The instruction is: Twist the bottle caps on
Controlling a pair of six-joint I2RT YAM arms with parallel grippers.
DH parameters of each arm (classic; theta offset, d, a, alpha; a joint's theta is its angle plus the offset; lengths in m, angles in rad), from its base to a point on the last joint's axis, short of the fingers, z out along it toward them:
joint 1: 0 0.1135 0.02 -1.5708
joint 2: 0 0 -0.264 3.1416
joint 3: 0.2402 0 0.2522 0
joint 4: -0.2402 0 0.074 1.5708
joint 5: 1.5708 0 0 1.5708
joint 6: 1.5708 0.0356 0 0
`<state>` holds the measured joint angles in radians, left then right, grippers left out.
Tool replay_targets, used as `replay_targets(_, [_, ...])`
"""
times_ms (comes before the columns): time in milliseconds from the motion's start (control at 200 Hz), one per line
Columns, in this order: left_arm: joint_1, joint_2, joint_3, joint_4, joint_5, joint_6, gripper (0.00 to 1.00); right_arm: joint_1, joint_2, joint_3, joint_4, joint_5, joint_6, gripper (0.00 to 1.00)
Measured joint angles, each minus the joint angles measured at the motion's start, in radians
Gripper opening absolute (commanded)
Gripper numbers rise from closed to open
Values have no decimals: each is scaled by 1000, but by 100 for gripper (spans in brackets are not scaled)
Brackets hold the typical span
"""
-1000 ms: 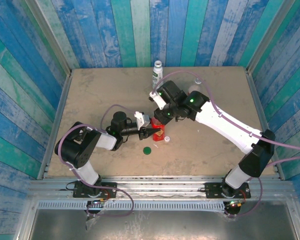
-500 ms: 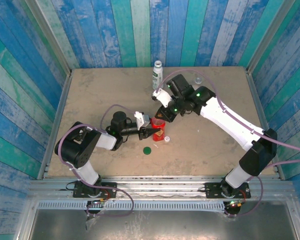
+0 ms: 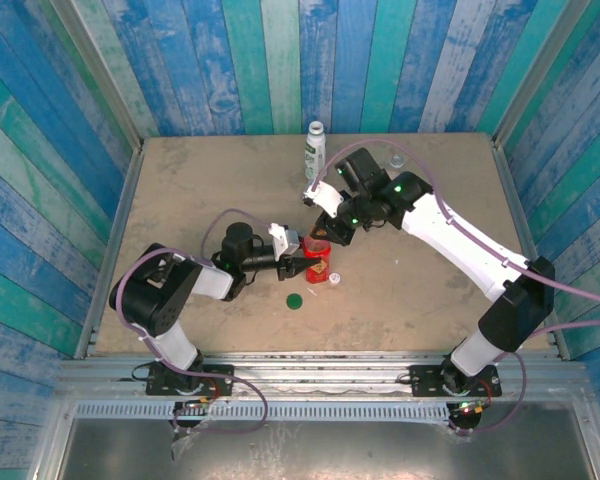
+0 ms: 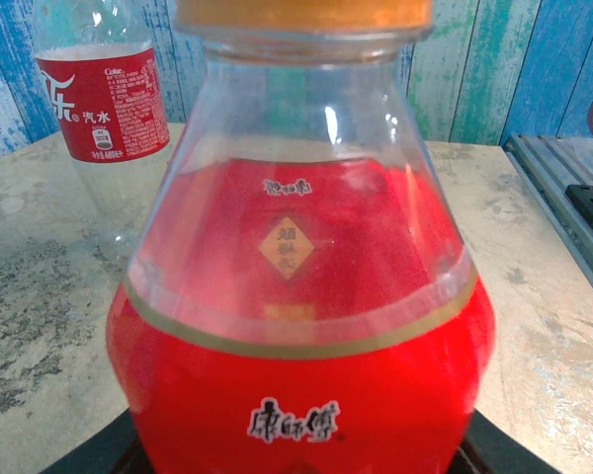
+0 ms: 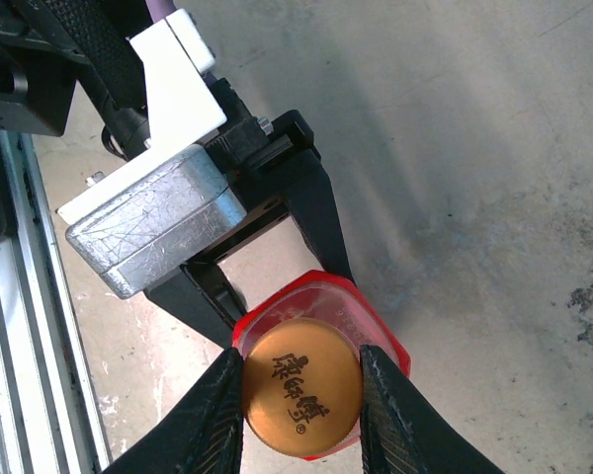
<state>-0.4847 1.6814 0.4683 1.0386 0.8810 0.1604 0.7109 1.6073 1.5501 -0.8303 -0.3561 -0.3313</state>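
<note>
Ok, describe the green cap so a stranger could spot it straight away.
On the tan table, find the red bottle clamped in the left gripper. The dark green cap lies loose just nearer the arm bases; its loose neighbour is a white cap.

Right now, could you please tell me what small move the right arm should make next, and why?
Probably twist the right hand about the cap's axis to thread it down. It grips the orange cap, which sits squarely on the neck of the red bottle, and the left hand clamps the bottle's body, so it looks braced for turning.
</note>
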Motion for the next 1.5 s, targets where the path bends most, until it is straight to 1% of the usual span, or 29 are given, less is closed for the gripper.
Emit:
replay_targets(125, [0, 0, 0, -1, 0, 0, 49, 11, 0, 0, 2, 28, 0, 32])
replay_targets(215, [1, 0, 2, -4, 0, 0, 49, 16, 0, 0, 3, 41, 2, 35])
replay_targets(270, [1, 0, 3, -6, 0, 0, 49, 16, 0, 0, 3, 44, 3, 35])
replay_targets(531, [0, 0, 8, -13, 5, 0, 49, 22, 0, -5, 1, 63, 24, 31])
replay_targets(751, [0, 0, 8, -14, 5, 0, 49, 21, -20, -35, 32, 63, 43, 32])
replay_targets(966, [0, 0, 9, -16, 9, 0, 49, 21, -29, -61, 45, 61, 52, 41])
replay_targets(1227, [0, 0, 10, -18, 10, 0, 49, 21, -34, -64, 47, 68, 64, 64])
replay_targets(1267, [0, 0, 10, -19, 11, 0, 49, 21, -37, -64, 47, 68, 66, 66])
replay_targets(1342, [0, 0, 10, -19, 12, 0, 49, 21, -47, -67, 53, 69, 72, 67])
replay_targets(1502, [0, 0, 10, -19, 12, 0, 49, 19, -89, -75, 74, 68, 98, 64])
